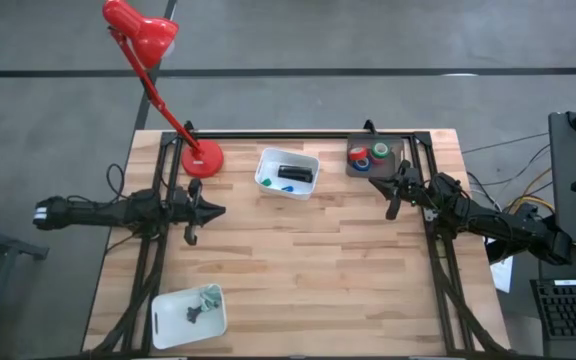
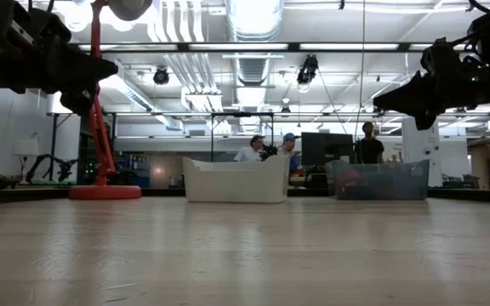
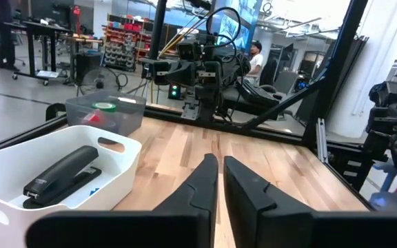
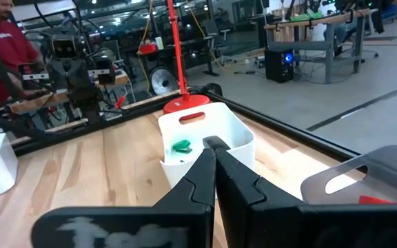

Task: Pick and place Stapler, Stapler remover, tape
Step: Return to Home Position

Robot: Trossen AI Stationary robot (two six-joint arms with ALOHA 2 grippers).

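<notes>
The stapler, a dark oblong bar, lies flat in a white bin at the table's far middle, beside a small green piece and a tiny blue piece. Red tape, blue tape and green tape lie in a clear tray at the far right. My left gripper hovers shut left of the bin. My right gripper hovers shut just near of the tray.
A red desk lamp stands with its base left of the white bin. A second white bin at the near left corner holds pale green bits and a dark piece. Black frame rails run along the far edge. People stand in the room beyond.
</notes>
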